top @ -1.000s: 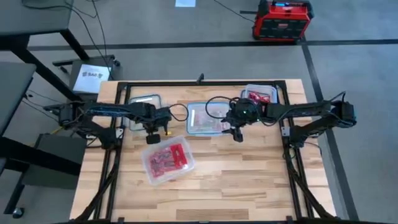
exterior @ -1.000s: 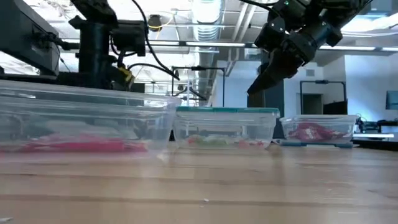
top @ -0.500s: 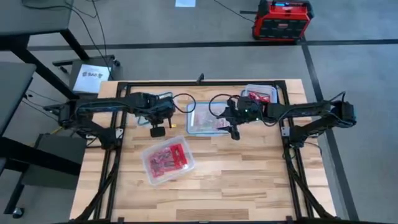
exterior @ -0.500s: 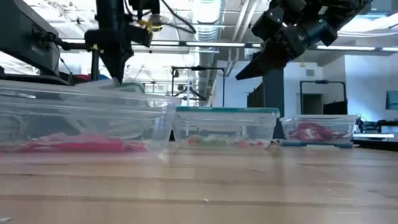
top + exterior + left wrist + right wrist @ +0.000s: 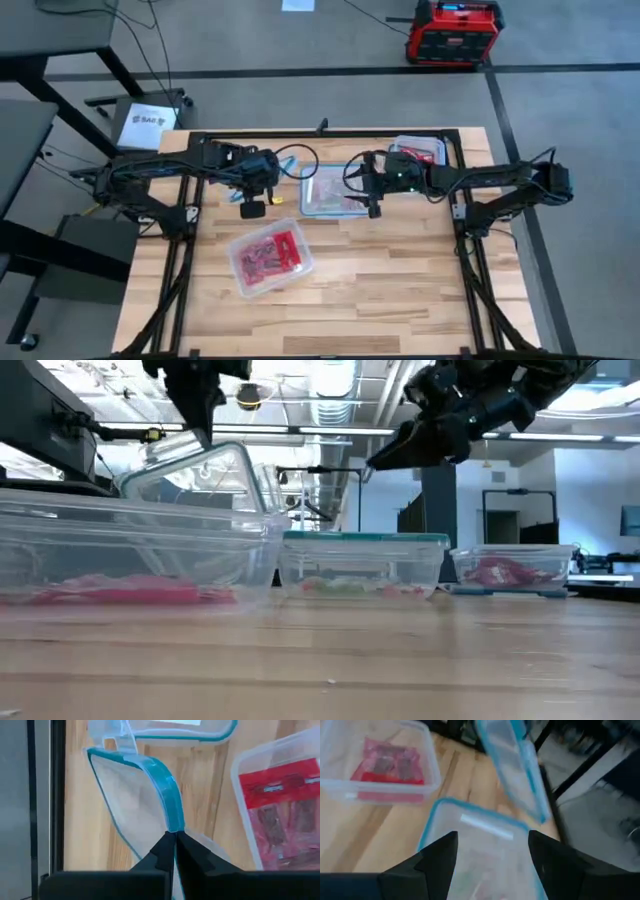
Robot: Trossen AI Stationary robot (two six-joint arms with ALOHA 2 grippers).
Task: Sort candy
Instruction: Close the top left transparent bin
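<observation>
From where I stand, the left gripper (image 5: 174,840) has its two fingers pressed together on the teal rim of a clear lid (image 5: 145,795), pinching it by the edge. In the low view that lid (image 5: 200,470) hangs tilted in the air above the near container, held from its top edge. From above, the left gripper (image 5: 254,205) sits near the table's middle, between 11 and 12 o'clock from the front container (image 5: 270,258).

That front container is full of candy (image 5: 268,255), red and pink packets packed flat; it lies toward 8 o'clock of the table's centre. A second lot of red candy (image 5: 418,153) fills the small container (image 5: 402,143) at the table's far right, roughly 1 o'clock.

The right gripper (image 5: 490,852) hovers over the centre container (image 5: 305,190), a clear box with a bluish rim, and its fingers are spread wide apart with nothing between them. Inside that box I can make out a few small pieces, pinkish and greenish, though not well enough to name them. In the overhead view the right gripper (image 5: 372,200) is at the box's 3 o'clock edge.

The wooden table (image 5: 400,290) is bare toward its front right.
</observation>
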